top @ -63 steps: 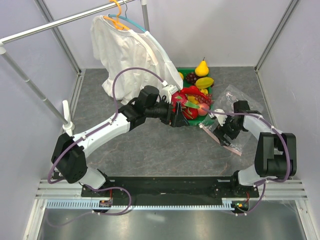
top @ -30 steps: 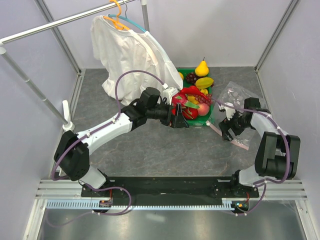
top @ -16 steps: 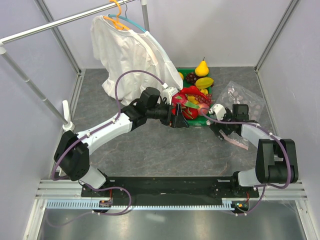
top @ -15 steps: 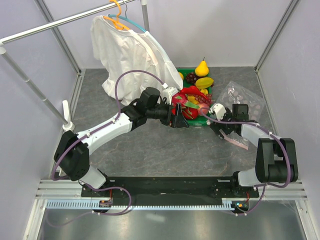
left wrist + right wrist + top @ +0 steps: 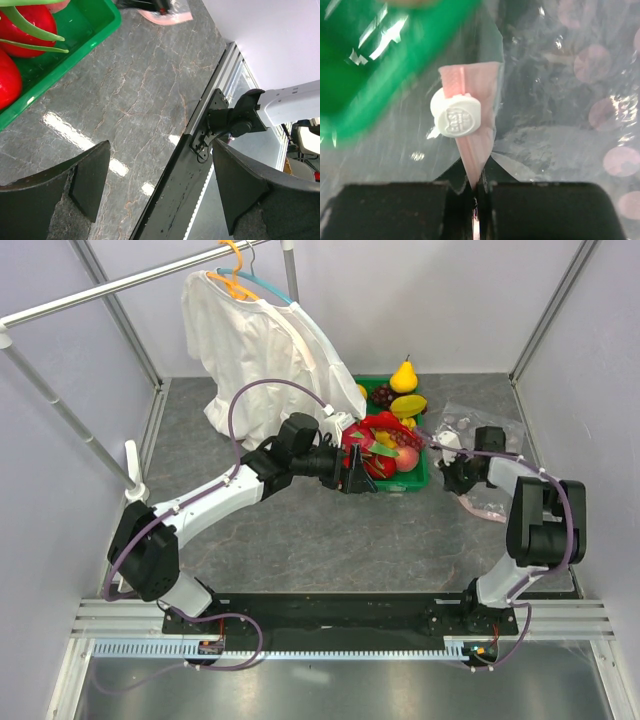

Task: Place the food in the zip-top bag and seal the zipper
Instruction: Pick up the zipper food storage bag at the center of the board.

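The clear zip-top bag (image 5: 480,430) lies right of the green tray (image 5: 415,480). Its pale pink zipper (image 5: 487,510) runs along the near edge. My right gripper (image 5: 455,480) is shut on that strip. In the right wrist view the pink zipper (image 5: 472,145) is pinched between the closed jaws of the right gripper (image 5: 475,187), just below the white slider (image 5: 455,116). The pink-red dragon fruit (image 5: 372,435) lies in the tray among other toy food. My left gripper (image 5: 355,472) hangs open at the tray's near-left corner, and in its wrist view the left gripper (image 5: 160,185) holds nothing.
A yellow pear (image 5: 404,375) and dark grapes (image 5: 382,395) sit at the tray's far end. A white shirt (image 5: 250,350) hangs on a rail at the back left. The tray corner (image 5: 75,50) and round red fruit (image 5: 25,25) show beside my left fingers.
My right gripper has moved to the bag's mouth and closed on the pink zipper strip. The bag has shifted with it. The left arm has stayed put.
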You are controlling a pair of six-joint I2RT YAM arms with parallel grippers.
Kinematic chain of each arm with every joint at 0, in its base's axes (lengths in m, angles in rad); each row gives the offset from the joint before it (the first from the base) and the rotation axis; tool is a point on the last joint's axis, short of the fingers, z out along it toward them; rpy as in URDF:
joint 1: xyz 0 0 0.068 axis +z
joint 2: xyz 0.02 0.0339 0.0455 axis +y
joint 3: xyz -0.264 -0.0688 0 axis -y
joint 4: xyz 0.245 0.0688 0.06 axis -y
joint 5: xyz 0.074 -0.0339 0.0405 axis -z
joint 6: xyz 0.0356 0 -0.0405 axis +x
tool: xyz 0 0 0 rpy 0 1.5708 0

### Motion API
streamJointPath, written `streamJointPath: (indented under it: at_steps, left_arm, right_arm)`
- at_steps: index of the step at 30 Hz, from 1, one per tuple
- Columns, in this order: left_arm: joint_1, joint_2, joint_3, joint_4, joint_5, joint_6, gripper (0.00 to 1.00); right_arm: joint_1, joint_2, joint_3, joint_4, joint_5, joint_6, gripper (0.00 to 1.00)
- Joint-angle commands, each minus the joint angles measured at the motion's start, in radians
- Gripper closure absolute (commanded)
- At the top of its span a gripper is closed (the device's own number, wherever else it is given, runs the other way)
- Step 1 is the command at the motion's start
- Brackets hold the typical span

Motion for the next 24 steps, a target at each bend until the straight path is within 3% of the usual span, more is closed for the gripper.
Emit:
streamJointPath:
  at_steps: [1,5,8,12,18,24]
  left_arm:
    - [0.004,-0.033,0.016,0.036,0.014,-0.004,0.12]
    - [-0.01,-0.049,0.028,0.03,-0.027,0.011,0.13]
    - [-0.039,-0.021,0.068,0.027,-0.037,0.014,0.15]
    - [-0.082,0.063,0.155,0.024,-0.02,-0.007,0.2]
    - [-0.145,0.212,0.297,0.099,0.011,-0.125,0.35]
    - [-0.232,0.296,0.364,0.122,-0.061,-0.179,0.36]
  right_arm:
    - [-0.122,-0.083,0.076,-0.31,-0.141,0.061,1.0]
    - [-0.228,-0.292,0.137,-0.377,-0.321,0.329,1.0]
    - [-0.243,-0.422,0.127,-0.322,-0.364,0.516,1.0]
    - [-0.243,-0.505,0.099,-0.162,-0.434,0.882,1.0]
    - [-0.243,-0.553,0.064,-0.053,-0.418,1.178,1.0]
    - [-0.243,-0.654,-0.033,0.07,-0.389,1.442,1.0]
